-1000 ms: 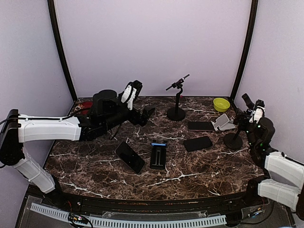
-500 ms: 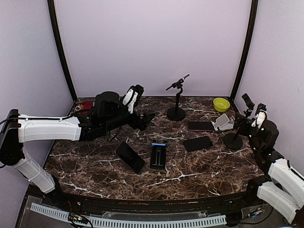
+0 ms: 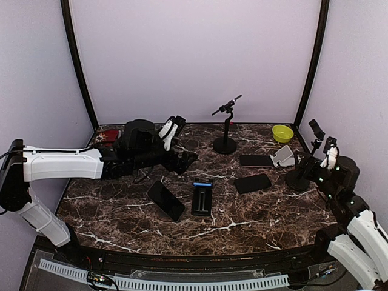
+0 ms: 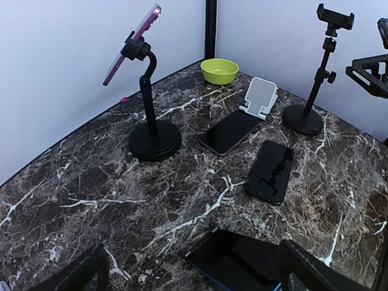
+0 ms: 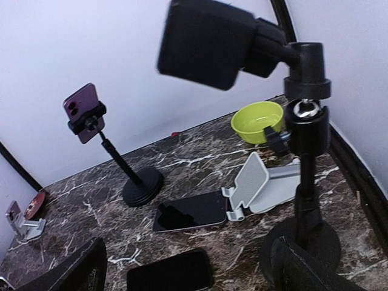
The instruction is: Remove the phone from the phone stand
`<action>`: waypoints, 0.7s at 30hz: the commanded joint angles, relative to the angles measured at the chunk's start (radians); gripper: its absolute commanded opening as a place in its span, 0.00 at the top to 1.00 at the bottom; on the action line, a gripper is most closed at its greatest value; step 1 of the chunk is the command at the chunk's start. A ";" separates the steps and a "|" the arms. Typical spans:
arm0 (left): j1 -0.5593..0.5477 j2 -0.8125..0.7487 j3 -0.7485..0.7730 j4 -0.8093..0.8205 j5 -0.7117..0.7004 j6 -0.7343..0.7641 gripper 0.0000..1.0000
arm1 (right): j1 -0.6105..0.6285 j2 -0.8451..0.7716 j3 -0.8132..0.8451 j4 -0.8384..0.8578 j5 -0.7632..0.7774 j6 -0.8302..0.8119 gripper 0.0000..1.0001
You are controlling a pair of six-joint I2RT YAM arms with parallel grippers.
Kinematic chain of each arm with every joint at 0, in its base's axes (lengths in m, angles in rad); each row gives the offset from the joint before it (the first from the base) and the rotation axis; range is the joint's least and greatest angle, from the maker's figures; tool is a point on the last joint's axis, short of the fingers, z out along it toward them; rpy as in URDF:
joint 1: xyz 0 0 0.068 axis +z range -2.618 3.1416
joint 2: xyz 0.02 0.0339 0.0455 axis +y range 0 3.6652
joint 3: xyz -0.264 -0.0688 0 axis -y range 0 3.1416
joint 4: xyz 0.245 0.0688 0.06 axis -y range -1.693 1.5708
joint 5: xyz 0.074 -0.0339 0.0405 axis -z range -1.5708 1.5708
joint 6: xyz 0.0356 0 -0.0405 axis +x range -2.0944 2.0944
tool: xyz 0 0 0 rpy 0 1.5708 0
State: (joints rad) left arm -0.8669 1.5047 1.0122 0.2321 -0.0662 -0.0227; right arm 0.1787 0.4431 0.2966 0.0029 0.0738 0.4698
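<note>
Approach step: both hands released, the phone not yet touched in its stand.

A purple phone (image 4: 132,43) sits tilted in the clamp at the top of a black phone stand (image 4: 151,115), which stands at the rear middle of the marbled tabletop (image 3: 121,206). The left hand (image 4: 200,274) hovers well above the tabletop, near the stand but apart from it, fingers spread wide and holding nothing. The right hand (image 5: 188,270) is also spread and holding nothing, close beside a second stand (image 4: 327,66) at the right edge, whose clamp looks empty. The removal itself seems not yet begun. The next move likely calls for one hand to rise to the clamp, line its fingers up with the phone's edges, clench, and draw it free without tipping the stand.
</note>
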 commanded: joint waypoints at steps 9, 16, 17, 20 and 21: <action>0.012 -0.108 -0.072 -0.051 0.229 0.105 0.07 | 0.175 0.023 0.025 -0.006 -0.190 -0.018 0.11; 0.013 -0.117 -0.073 -0.137 0.322 0.130 0.10 | 0.286 0.142 0.096 -0.014 -0.192 -0.061 0.12; 0.012 -0.119 -0.075 -0.139 0.339 0.146 0.11 | 0.294 0.159 0.104 -0.008 -0.199 -0.067 0.12; 0.009 -0.120 -0.065 -0.176 0.339 0.218 0.15 | 0.311 0.201 0.117 0.015 -0.211 -0.079 0.12; 0.006 -0.118 -0.059 -0.187 0.339 0.243 0.16 | 0.313 0.214 0.122 0.024 -0.220 -0.080 0.12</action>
State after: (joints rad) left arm -0.8574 1.4155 0.9485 0.1062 0.2249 0.1158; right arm 0.4759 0.6258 0.3790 -0.0319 -0.1139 0.4210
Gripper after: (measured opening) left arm 0.859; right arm 0.876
